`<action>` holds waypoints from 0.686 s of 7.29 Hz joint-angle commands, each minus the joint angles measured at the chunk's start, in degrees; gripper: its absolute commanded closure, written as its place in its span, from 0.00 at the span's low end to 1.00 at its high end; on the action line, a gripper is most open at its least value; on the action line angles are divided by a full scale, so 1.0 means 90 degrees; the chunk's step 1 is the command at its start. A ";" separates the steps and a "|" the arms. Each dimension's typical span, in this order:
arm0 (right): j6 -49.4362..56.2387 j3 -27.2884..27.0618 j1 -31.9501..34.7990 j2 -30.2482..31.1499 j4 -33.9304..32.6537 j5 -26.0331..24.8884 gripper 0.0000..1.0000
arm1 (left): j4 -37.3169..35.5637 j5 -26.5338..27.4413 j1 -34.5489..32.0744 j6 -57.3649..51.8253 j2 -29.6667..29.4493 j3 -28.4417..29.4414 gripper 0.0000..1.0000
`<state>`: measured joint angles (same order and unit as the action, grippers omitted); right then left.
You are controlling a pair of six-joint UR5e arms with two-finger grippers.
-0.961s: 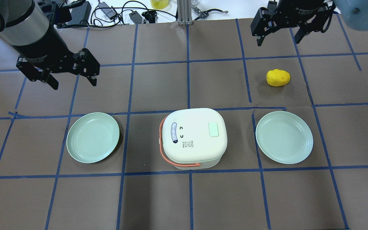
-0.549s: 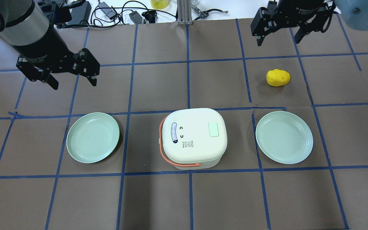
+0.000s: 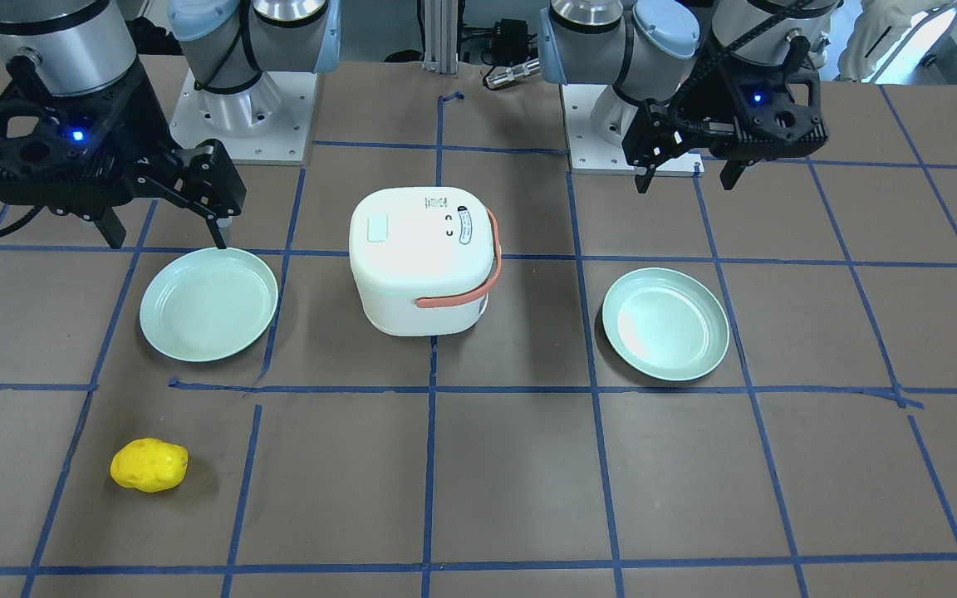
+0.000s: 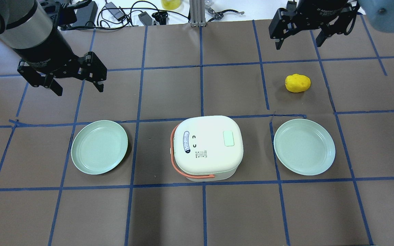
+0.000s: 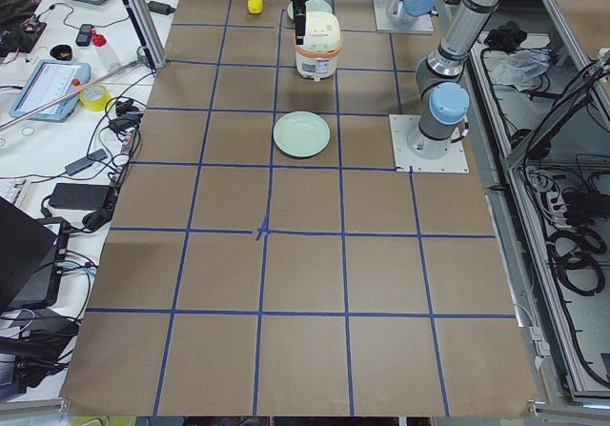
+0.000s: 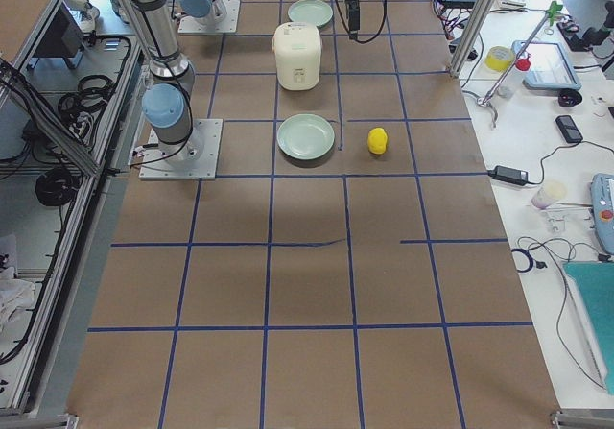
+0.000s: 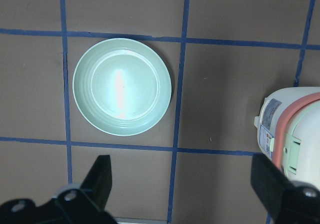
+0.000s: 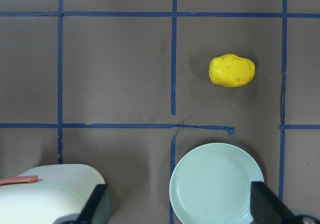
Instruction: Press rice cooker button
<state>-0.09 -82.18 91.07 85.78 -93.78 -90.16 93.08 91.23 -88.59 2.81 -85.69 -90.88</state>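
You had one rice cooker (image 4: 208, 147) standing at the middle of the matte brown surface (image 4: 169, 92), which was gridded with blue tape. It was a smooth, cream, round-cornered box with an orange strap handle (image 4: 174, 160) and a pale green rectangular button (image 4: 229, 138) on its lid. Two shallow, round, glossy mint plates flanked it without touching: the left plate (image 4: 99, 147) and the right plate (image 4: 304, 147). One lumpy yellow lump (image 4: 297, 83) lay past the right plate, farther from the robot. The black left fingers (image 4: 98, 82) and right fingers (image 4: 279, 39) hung spread apart, holding nothing, well away from the cooker.
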 commanded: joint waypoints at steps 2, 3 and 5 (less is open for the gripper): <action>0.0000 0.0000 0.0017 0.0010 0.0029 -0.0001 0.09 | 0.0000 0.0000 0.0000 0.0000 0.0000 0.0000 0.00; 0.0000 -0.0097 0.0047 0.0039 0.0059 0.0018 0.51 | 0.0000 0.0000 0.0000 0.0000 0.0000 0.0000 0.00; -0.0406 -0.0651 0.0561 0.0234 0.0049 0.0028 0.85 | 0.0000 0.0000 0.0000 0.0000 0.0000 0.0000 0.00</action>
<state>-1.18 -85.24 93.42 87.02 -93.32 -90.00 93.08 91.23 -88.60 2.81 -85.69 -90.88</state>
